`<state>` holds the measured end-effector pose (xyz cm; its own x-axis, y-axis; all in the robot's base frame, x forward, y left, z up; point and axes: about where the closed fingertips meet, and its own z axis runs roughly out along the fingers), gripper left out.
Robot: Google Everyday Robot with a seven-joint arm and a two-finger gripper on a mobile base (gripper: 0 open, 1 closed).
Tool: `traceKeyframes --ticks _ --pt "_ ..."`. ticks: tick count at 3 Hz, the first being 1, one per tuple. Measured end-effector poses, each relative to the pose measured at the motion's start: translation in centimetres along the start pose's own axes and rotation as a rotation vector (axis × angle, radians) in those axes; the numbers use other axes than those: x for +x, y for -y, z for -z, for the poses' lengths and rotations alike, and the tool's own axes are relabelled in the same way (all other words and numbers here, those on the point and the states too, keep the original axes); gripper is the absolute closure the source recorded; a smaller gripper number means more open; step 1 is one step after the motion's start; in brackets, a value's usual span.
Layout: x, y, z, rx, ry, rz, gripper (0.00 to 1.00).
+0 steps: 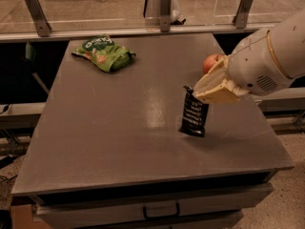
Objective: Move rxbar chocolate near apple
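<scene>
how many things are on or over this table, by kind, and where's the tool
snack bars: 1, the rxbar chocolate, held upright by the tool over the right side of the table
fruit: 1, the apple, just behind the tool
snack bags: 1, the green snack bag, far left
total: 3
</scene>
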<state>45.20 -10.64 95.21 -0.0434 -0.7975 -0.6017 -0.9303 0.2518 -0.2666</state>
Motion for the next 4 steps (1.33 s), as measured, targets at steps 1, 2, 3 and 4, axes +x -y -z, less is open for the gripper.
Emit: traceKeyframes --ticks 1,2,3,4 --pt "1.1 1.8 0.6 0.06 0.026 -0.025 1.0" --pt "3.3 5.6 2.0 0.153 0.064 -0.06 1.0" --pt "6.1 10.0 2.8 0.236 0.11 -0.106 1.0" --pt "9.1 13.4 1.5 0.267 0.157 -0.177 1.0"
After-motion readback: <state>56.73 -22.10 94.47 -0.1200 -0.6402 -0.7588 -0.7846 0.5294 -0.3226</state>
